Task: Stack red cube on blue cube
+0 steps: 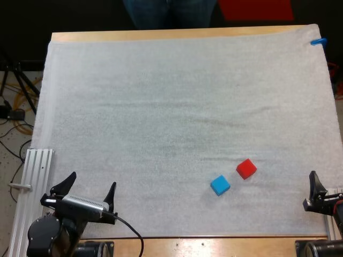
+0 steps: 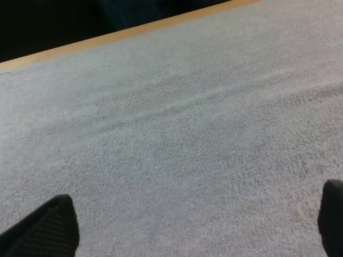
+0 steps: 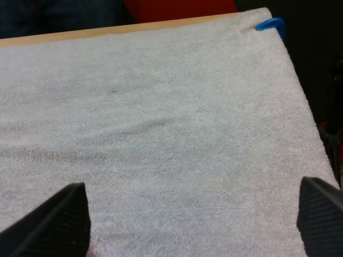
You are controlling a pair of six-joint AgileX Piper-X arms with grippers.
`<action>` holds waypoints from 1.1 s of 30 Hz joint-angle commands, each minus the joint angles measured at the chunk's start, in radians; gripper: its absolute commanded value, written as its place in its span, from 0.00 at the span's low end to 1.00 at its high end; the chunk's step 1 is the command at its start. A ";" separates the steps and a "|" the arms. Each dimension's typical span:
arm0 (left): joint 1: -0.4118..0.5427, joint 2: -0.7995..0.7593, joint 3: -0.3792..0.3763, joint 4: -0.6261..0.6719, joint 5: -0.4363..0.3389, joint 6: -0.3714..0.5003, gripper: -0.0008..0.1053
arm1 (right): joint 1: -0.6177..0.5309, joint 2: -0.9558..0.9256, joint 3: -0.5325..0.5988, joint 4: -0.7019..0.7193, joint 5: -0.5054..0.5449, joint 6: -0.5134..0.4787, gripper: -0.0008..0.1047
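A red cube [image 1: 246, 168] lies on the white mat [image 1: 177, 107] toward the near right. Just left of it and slightly nearer sits the blue cube [image 1: 220, 184]; the two are close together but apart. My left gripper [image 1: 89, 187] hovers at the mat's near left corner, far from both cubes, open and holding nothing. Over bare mat its fingers [image 2: 45, 230] stand wide apart around the left gripper [image 2: 195, 225]. My right gripper [image 1: 331, 184] is at the mat's right edge, to the right of the red cube. It is also open, the right gripper [image 3: 193, 225] over bare mat.
An aluminium rail [image 1: 35, 182] runs along the mat's near left side by my left arm. A person's legs [image 1: 169, 10] stand beyond the table's far edge. Cables and a tripod leg [image 1: 16, 91] are on the floor to the left.
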 commanded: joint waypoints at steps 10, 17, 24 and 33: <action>0.001 -0.138 -0.004 -0.011 0.001 -0.010 0.83 | -0.005 -0.036 -0.002 0.000 -0.006 -0.001 0.74; 0.001 -0.138 -0.004 -0.011 0.011 -0.010 0.83 | -0.005 -0.036 -0.002 0.000 -0.006 -0.001 0.74; -0.058 -0.088 -0.032 0.005 0.016 -0.024 0.83 | -0.005 0.005 -0.043 0.072 -0.029 -0.001 0.74; -0.235 0.139 -0.192 0.076 0.061 -0.006 0.83 | -0.005 0.189 -0.192 0.138 -0.108 -0.052 0.74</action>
